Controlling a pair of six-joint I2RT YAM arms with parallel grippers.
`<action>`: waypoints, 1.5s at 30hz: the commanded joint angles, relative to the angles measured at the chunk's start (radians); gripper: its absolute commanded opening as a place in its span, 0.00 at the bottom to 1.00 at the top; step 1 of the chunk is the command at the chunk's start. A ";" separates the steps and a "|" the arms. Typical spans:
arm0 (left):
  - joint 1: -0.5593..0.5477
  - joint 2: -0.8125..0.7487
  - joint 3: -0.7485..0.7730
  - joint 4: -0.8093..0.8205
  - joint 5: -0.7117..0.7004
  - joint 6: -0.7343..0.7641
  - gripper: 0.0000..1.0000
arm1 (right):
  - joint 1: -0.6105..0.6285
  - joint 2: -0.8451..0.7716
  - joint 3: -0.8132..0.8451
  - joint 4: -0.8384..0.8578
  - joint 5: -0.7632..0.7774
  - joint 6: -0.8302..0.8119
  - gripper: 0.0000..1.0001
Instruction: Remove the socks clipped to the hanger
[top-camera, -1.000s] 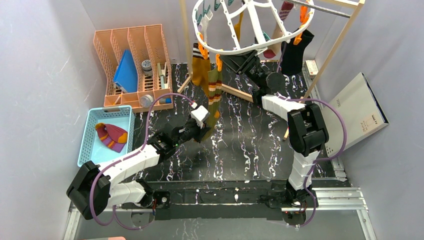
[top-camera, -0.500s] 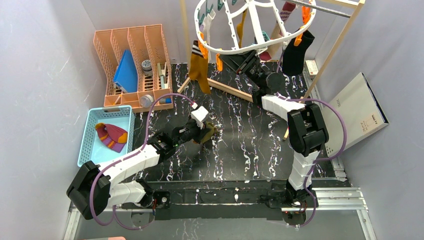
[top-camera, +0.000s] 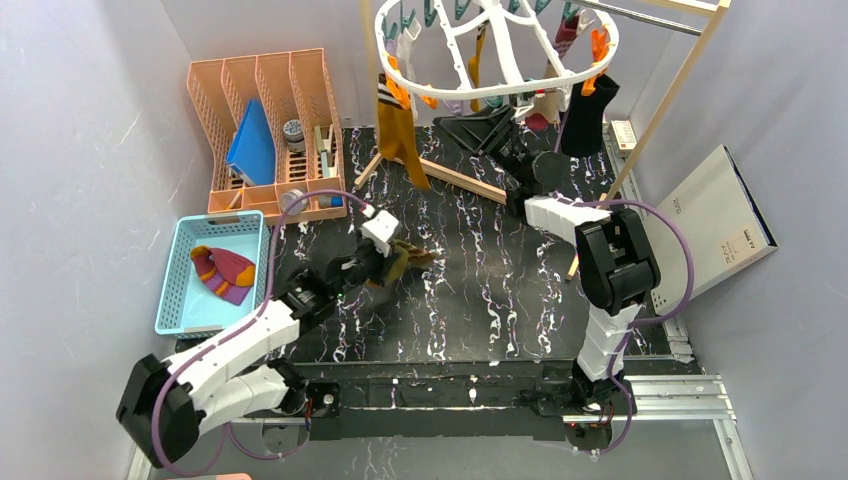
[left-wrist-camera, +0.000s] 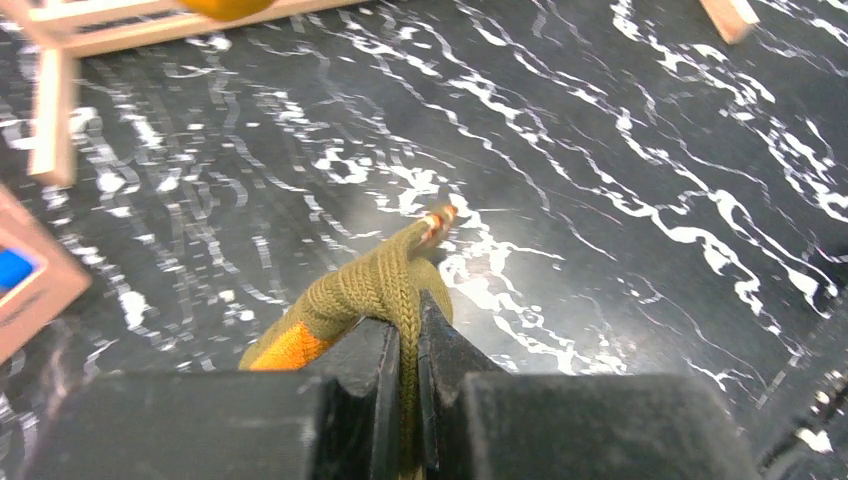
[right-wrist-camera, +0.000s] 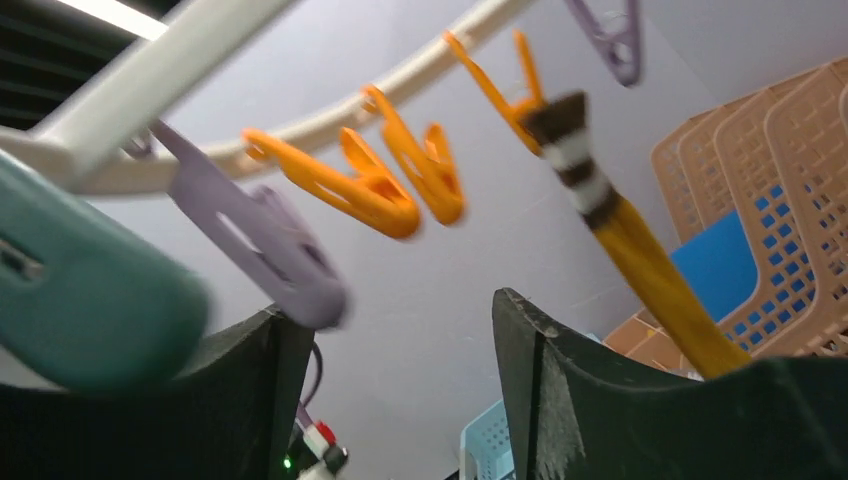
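left pincer (left-wrist-camera: 408, 330): clamped on olive sock (left-wrist-camera: 375, 285), well apart from hanger (top-camera: 500, 95) | right pincer (right-wrist-camera: 395, 350): jaws apart, empty, under hanger rim | risk: clips (right-wrist-camera: 400, 190) beside it could snag if it rises

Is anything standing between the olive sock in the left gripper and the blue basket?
Nothing visible does. The left gripper, shut on the olive sock, hangs above the table; only tabletop lies between it and the blue basket. The orange rack stands behind the basket, off that path.
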 joint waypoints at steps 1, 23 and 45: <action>0.081 -0.141 0.029 -0.139 -0.088 0.029 0.00 | 0.002 -0.084 -0.071 0.299 -0.002 -0.020 0.75; 0.810 -0.099 0.277 -0.474 -0.336 -0.051 0.00 | -0.020 -0.217 -0.279 0.303 -0.071 -0.024 0.81; 1.119 -0.030 0.089 -0.250 -0.336 -0.270 0.29 | -0.055 -0.273 -0.358 0.303 -0.101 0.024 0.81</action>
